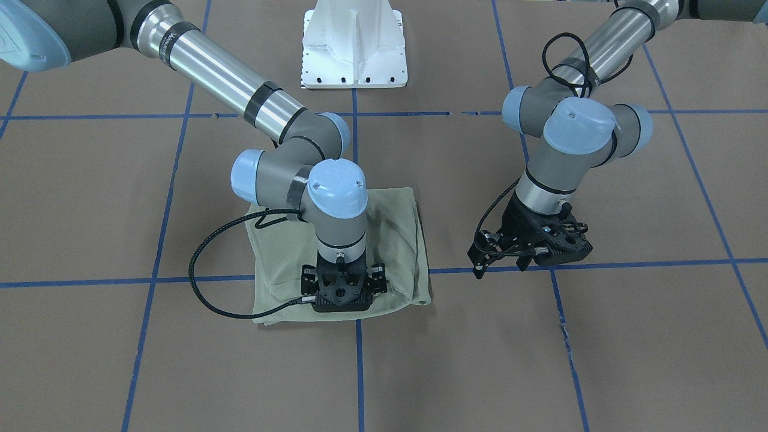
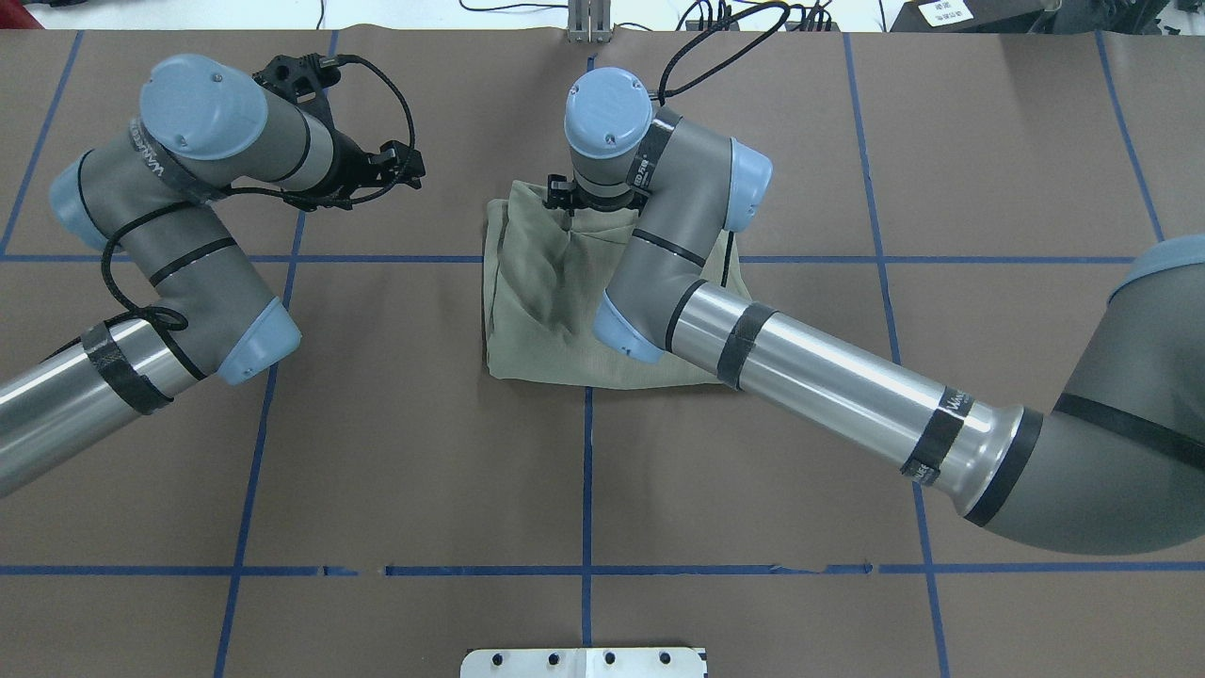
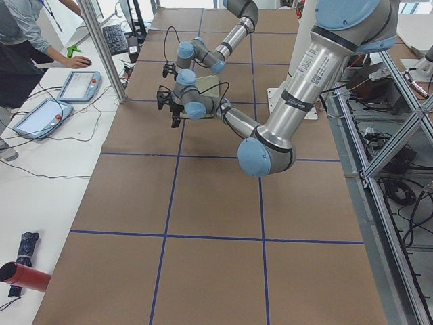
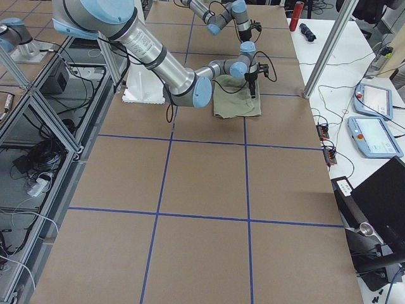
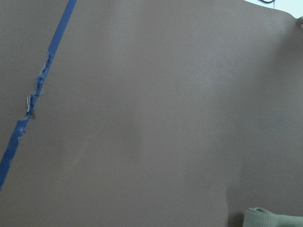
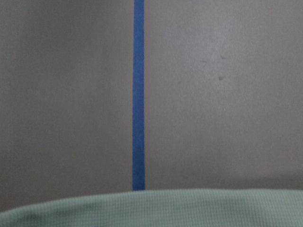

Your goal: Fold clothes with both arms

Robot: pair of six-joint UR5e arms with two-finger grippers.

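**Right claw sat over the shirt's far edge; left claw stood off to the side**

You had the shirt (image 1: 396, 234) lying on the table (image 1: 600, 336) as a compact, multi-layered packet near the middle, straddling a blue tape line (image 1: 359, 366). It was close to square, and if anything a little longer from side to side across the table than from the robot toward you.

The right gripper (image 1: 342, 297) pointed straight down over the packet's edge on your side of the table. The cloth lay directly below it and ran back toward the robot's base. The right wrist camera showed only a band of green knit along the bottom of its view, with bare table beyond. That claw was wide open, not clenched on fabric.

The left gripper (image 1: 501, 258) hung over bare table on the robot's left of the packet and clear of the cloth. Only a corner of green showed in its wrist view. Its fingers were wide open too.

My judgement: the right arm was plainly the nearer one. Any further fold would likely run from that near-operator edge back toward the robot, and the left arm would first have to come across to the cloth.
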